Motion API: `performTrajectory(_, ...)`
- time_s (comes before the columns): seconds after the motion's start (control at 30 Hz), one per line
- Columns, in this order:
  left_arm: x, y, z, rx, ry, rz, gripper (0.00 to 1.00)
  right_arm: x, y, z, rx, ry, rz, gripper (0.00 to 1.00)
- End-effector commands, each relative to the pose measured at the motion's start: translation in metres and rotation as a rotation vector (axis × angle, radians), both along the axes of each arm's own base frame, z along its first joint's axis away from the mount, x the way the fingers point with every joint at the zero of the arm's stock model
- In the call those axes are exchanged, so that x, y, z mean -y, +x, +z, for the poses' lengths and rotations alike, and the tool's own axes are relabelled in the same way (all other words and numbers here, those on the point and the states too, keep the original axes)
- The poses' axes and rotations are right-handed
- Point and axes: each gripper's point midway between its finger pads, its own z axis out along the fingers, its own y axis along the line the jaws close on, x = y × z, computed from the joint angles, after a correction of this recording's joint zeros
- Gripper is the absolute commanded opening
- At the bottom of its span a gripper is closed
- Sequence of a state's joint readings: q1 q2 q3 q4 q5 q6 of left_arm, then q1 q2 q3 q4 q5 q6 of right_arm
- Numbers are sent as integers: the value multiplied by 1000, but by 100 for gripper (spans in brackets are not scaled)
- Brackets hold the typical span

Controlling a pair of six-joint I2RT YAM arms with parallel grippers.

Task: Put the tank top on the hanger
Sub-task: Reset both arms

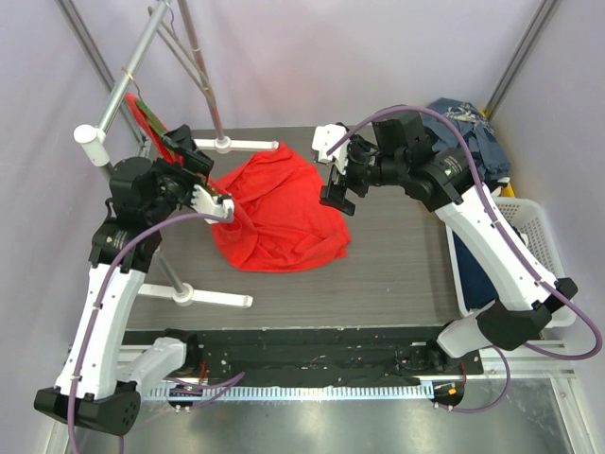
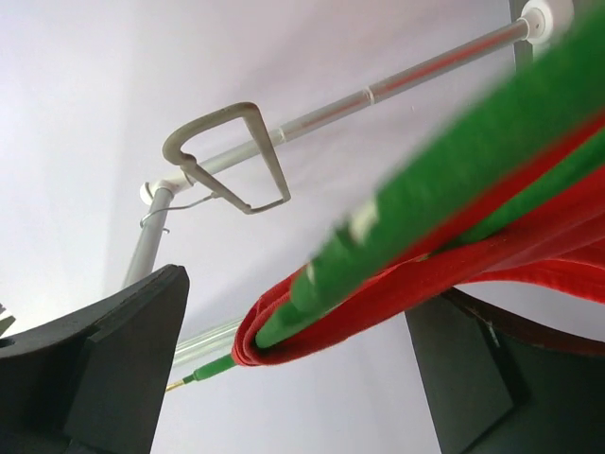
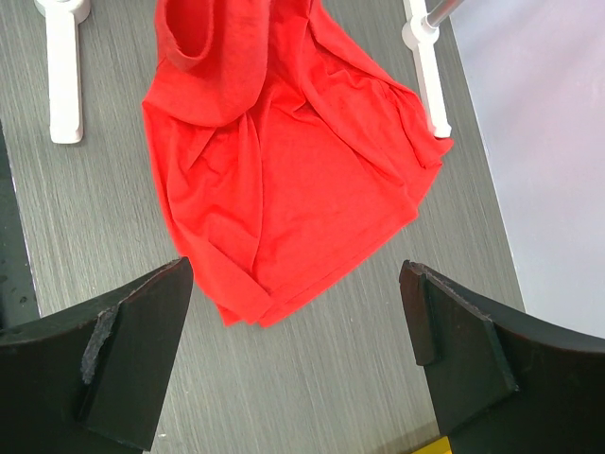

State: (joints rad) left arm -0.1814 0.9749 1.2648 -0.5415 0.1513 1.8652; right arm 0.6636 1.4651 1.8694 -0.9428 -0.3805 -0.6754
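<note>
The tank top, a bright red, soft fabric garment, lies crumpled on the grey wood-grain table between the white feet of a metal clothes rack. Its upper part is drawn up to the left, where a red strap runs along the thin green hanger beside the rack's rail. The left gripper reaches up at that spot, and the right gripper hangs over the garment's far right edge. Dark blue clothes are heaped at the far right corner, with a white plastic basket nearer along the right edge. From the left wrist, the left gripper has its fingers spread wide, with the green hanger and the red strap looped over its end passing between them; above, a grey-beige hanger hooks on the rail. From the right wrist, the right gripper is spread wide and holds nothing, above the tank top's hem and bare table.
</note>
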Motion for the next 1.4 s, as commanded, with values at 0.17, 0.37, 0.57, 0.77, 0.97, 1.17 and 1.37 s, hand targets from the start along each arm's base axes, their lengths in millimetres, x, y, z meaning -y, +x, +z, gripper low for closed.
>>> performTrajectory(0.17,9,-28,1,23,-14,-56,100,1,-4,25,56,59,12,100)
performTrajectory(0.37,15,-49,-2,13,-17,-91,100,2,-5,26,58,57,14,100)
performTrajectory(0.57,25,-71,-4,-23,-53,-164,100,4,-7,25,57,52,14,100)
performTrajectory(0.77,44,-109,0,-121,-195,-289,100,12,-14,19,51,25,17,100)
performTrajectory(0.97,69,-155,-10,-266,-390,-436,100,22,-23,1,19,-3,1,100)
performTrajectory(1.17,79,-167,-19,-441,-611,-420,100,41,-36,-18,16,-25,-38,100)
performTrajectory(1.37,85,-173,-30,-652,-846,-328,100,77,-50,-63,-33,-84,-64,100)
